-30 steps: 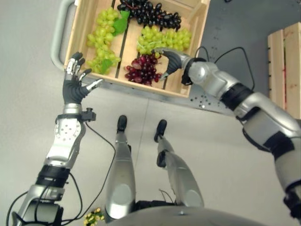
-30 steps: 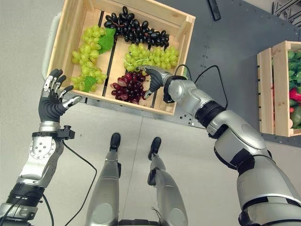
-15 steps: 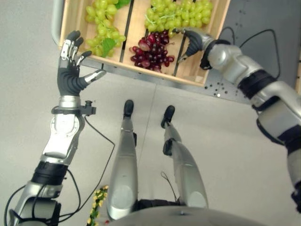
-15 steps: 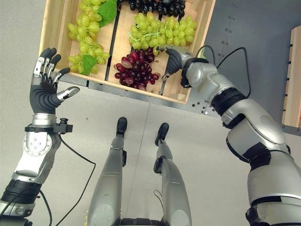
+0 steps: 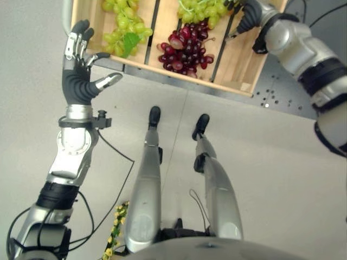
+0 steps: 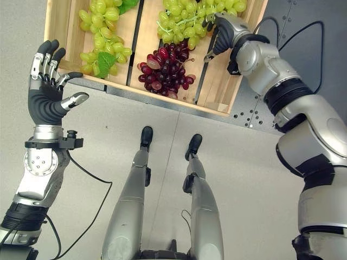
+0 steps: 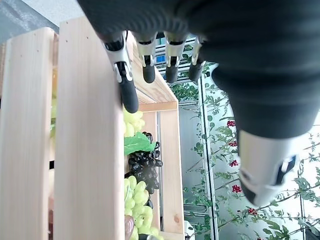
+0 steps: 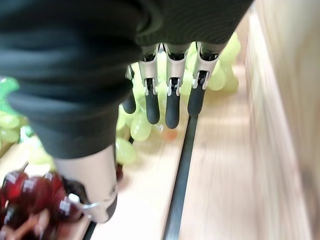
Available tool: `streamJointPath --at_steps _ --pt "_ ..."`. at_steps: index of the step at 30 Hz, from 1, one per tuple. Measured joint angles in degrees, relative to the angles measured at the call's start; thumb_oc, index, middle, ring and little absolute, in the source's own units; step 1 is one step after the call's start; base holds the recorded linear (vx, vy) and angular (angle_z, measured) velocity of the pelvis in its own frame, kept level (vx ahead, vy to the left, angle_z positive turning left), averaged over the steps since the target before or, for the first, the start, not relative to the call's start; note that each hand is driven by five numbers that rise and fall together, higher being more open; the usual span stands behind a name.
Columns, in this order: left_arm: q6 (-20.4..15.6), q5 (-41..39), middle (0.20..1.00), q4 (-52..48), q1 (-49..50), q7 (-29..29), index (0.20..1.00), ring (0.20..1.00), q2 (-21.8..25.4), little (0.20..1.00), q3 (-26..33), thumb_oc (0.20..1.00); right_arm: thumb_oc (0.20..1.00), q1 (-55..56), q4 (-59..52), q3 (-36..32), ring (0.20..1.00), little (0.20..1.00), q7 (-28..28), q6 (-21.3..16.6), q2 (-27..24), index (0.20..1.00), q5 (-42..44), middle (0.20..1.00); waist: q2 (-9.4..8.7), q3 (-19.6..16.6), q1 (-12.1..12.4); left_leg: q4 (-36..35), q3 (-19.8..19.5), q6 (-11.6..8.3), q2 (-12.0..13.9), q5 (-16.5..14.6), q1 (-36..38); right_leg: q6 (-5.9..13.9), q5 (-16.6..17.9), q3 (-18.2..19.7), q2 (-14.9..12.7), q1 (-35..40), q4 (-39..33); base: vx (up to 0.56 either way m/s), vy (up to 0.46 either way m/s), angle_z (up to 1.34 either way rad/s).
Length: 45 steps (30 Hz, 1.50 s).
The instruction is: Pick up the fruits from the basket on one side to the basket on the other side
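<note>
Right robot hand seemingly touches knobbly green grapes.

pale grey floor; dark grey mat beyond.

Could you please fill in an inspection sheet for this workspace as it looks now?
Surface: grey floor; a darker grey perforated panel beside the crate.
Job's things: wooden crate holding green grapes, a second green bunch and red grapes.
Clutter: a small yellow-green sprig on the floor.
Robot hands: left robot hand open, raised outside the crate's near wall, holding nothing; right robot hand open inside the crate, fingers straight, beside the green bunch, holding nothing.
Cables: nothing seen apart from the robot's own.
Surroundings: leafy plants behind glass.
</note>
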Motion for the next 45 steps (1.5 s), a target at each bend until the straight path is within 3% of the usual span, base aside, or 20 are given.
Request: streamJointPath --at_steps 8,19,28,36,45 --pt "0.01 0.02 1.000 0.03 0.04 0.92 1.000 1.000 0.02 1.000 0.19 1.000 1.000 -5.37 -2.46 2.73 1.000 1.000 0.03 -0.05 -1.77 1.000 0.06 1.000 -0.12 -0.07 -0.89 0.03 -0.02 0.19 -0.03 0.14 0.02 -0.01 0.02 0.00 -0.07 0.01 0.22 0.00 0.000 0.00" --pt "0.03 0.77 1.000 -0.21 2.56 1.58 1.000 1.000 1.52 1.000 2.90 1.000 1.000 -8.57 -32.80 10.89 1.000 1.000 3.84 -2.39 -13.55 1.000 2.95 1.000 -1.71 -0.62 -3.84 0.19 -0.08 0.37 -0.11 0.28 0.37 0.10 0.10 -0.01 -0.11 0.43 0.40 0.00 0.000 0.00" --pt "0.04 1.72 1.000 -0.40 3.48 1.31 1.000 1.000 3.52 1.000 3.72 1.000 1.000 -10.48 -30.87 13.58 1.000 1.000 5.47 -2.60 -13.81 1.000 5.17 1.000 -2.74 -1.09 -4.52 0.19 -0.06 0.39 -0.17 0.28 0.36 0.16 0.14 0.01 -0.07 0.44 0.31 0.00 0.000 0.00" --pt "0.58 2.20 1.000 0.89 3.50 0.78 1.000 1.000 4.86 1.000 1.83 1.000 1.000 -10.69 -16.48 15.11 1.000 1.000 5.05 -2.61 -5.63 1.000 3.35 1.000 -2.79 -1.16 -4.32 0.00 0.02 0.31 -0.06 0.22 -0.05 0.27 0.22 0.00 -0.06 0.17 -0.27 0.02 -0.005 0.00" --pt "-0.05 2.21 1.000 0.13 2.49 0.71 1.000 1.000 4.90 1.000 0.61 1.000 1.000 -10.68 -6.62 14.64 1.000 1.000 2.69 -1.74 -2.53 1.000 -0.81 1.000 -2.78 -1.17 -2.85 -0.04 0.00 0.16 0.03 0.11 -1.19 0.25 0.19 -0.04 0.21 -0.92 -0.38 0.03 -0.003 -0.01"
